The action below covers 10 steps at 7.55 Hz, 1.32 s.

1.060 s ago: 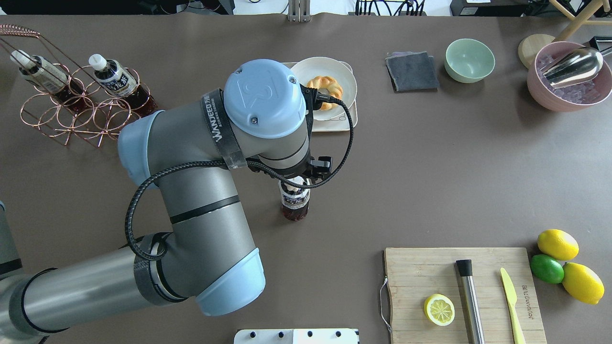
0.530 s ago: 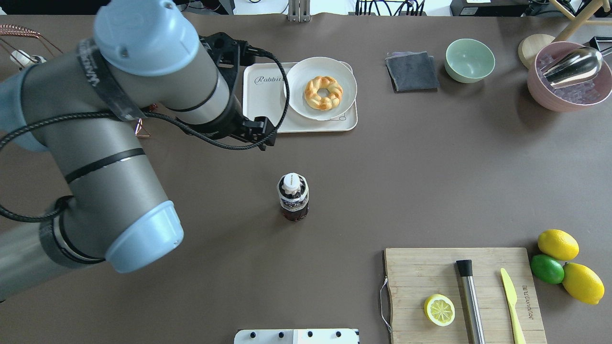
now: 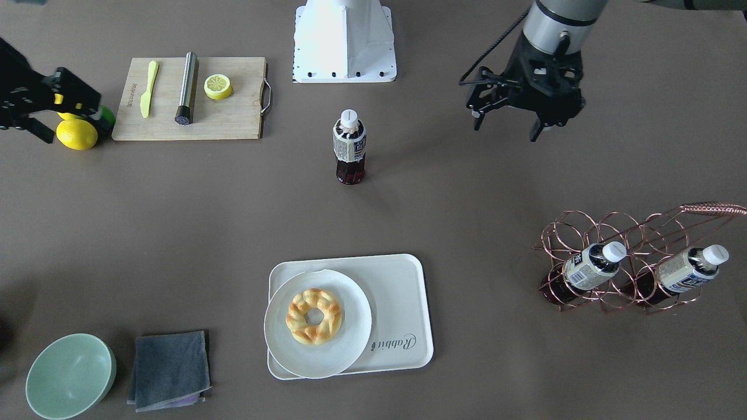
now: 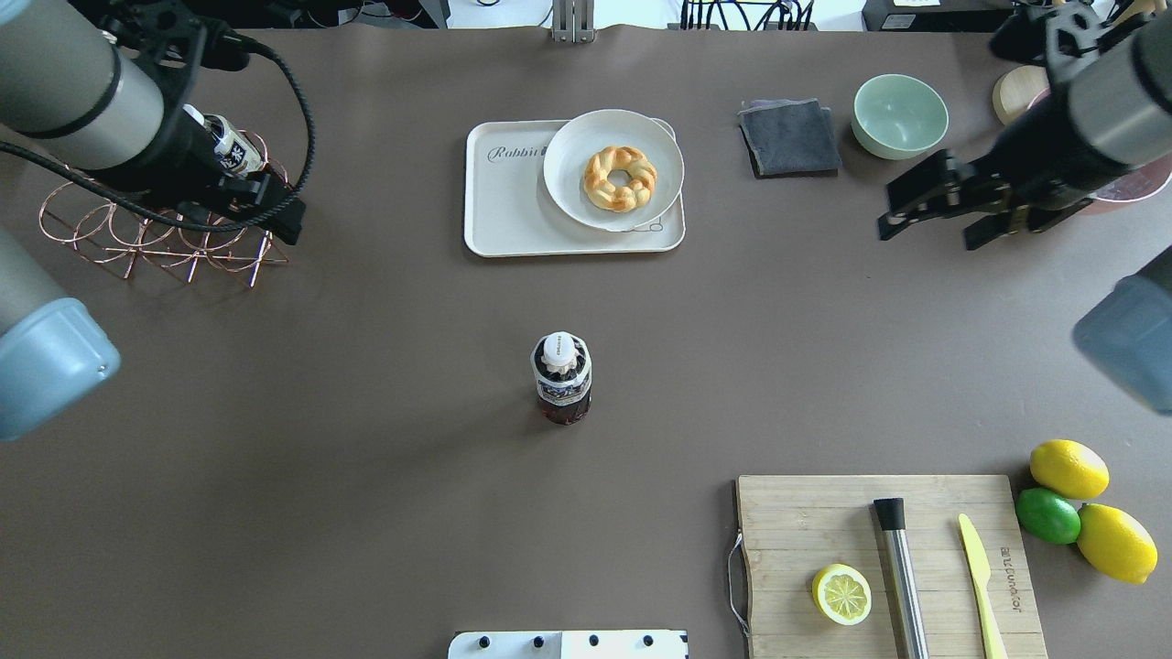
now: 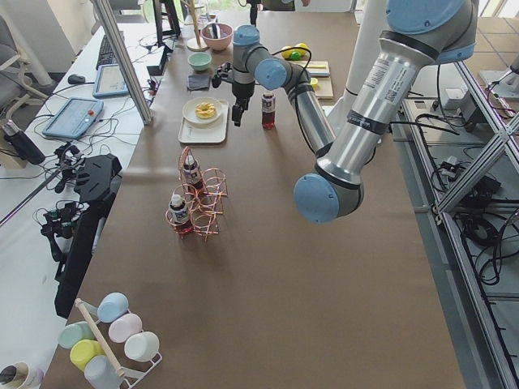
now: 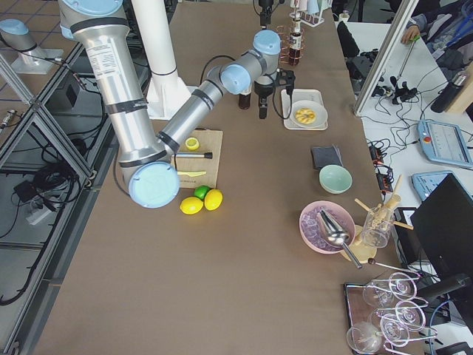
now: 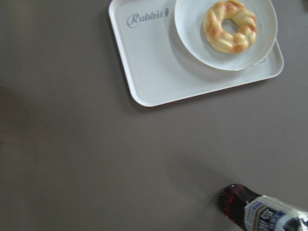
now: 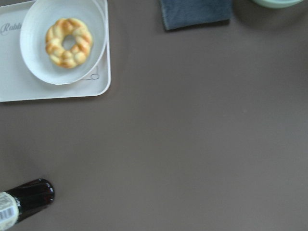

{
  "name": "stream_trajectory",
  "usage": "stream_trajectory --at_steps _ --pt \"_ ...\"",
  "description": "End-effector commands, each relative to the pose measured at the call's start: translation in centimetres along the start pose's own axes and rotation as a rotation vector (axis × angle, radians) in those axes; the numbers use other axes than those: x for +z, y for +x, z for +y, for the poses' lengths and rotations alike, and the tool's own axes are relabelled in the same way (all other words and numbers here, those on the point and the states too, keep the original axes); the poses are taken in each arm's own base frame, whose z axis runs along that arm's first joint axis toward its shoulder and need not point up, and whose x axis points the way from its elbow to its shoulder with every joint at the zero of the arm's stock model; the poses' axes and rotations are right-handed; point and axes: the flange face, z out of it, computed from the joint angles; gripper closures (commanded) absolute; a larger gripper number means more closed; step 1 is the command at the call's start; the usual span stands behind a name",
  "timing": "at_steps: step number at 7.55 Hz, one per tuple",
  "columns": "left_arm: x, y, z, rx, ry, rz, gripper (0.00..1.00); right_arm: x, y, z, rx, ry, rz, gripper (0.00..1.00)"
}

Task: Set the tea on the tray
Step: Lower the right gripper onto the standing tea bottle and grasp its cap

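Observation:
One tea bottle [image 4: 561, 380] stands upright on the bare table, about mid-table, held by nothing; it also shows in the front view [image 3: 349, 149]. The cream "Rabbit" tray [image 4: 504, 201] lies behind it, with free room on its left part. My left gripper [image 3: 506, 129] is open and empty, to the left, over bare table beside the copper rack [image 4: 156, 229]. My right gripper [image 4: 925, 233] is open and empty at the right, near the green bowl. Two more tea bottles [image 3: 592, 265] lie in the rack. Both wrist views show the tray [image 7: 159, 72] and the bottle's base [image 8: 29, 197].
A round white plate [image 4: 613, 169] with a braided pastry fills the tray's right part. A grey cloth [image 4: 789, 137] and a green bowl [image 4: 899, 114] lie at the back right. A cutting board [image 4: 934, 513] with a lemon half, muddler and knife is at the front right, citrus fruit [image 4: 1071, 503] beside it.
My left gripper has left the standing bottle and drawn back to the left, over bare table short of the rack. My right arm has come into view at the right. The bottle has not moved.

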Motion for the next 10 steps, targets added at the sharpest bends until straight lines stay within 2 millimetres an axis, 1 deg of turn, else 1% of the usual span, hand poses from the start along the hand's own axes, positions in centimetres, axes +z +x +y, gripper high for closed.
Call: stream_trajectory --at_steps 1,2,3,4,5,6,7,8,9,10 --pt "-1.3 -11.1 0.7 0.038 -0.015 -0.063 0.03 6.8 -17.5 7.6 0.077 0.035 -0.022 0.00" --pt "-1.9 -14.6 1.3 0.047 -0.023 -0.074 0.03 8.0 -21.0 9.3 0.103 0.026 -0.037 0.00" --pt "-2.3 -17.2 2.0 0.046 -0.024 -0.089 0.03 9.4 -24.6 9.5 0.143 0.031 -0.039 0.00" --pt "-2.7 -18.3 2.3 0.046 -0.024 -0.091 0.03 10.8 -28.5 9.7 0.147 0.046 -0.037 0.01" --pt "-2.6 -18.9 2.8 0.043 -0.030 -0.094 0.03 11.7 -30.5 9.4 0.177 0.048 -0.027 0.02" --pt "-2.6 -19.1 2.9 0.047 -0.031 -0.095 0.03 12.3 -30.7 9.9 0.174 0.054 -0.002 0.06" --pt "-2.5 -19.2 3.0 0.056 -0.034 -0.095 0.03 13.3 -31.3 11.0 0.161 0.061 0.016 0.13" --pt "-2.5 -19.2 3.0 0.056 -0.034 -0.095 0.03 13.7 -31.5 11.3 0.157 0.065 0.021 0.22" --pt "-2.7 -19.1 3.1 0.059 -0.031 -0.094 0.03 14.6 -31.7 11.2 0.148 0.084 0.040 0.26" --pt "-2.7 -19.1 3.1 0.059 -0.031 -0.094 0.03 14.5 -32.0 11.1 0.141 0.095 0.041 0.29"
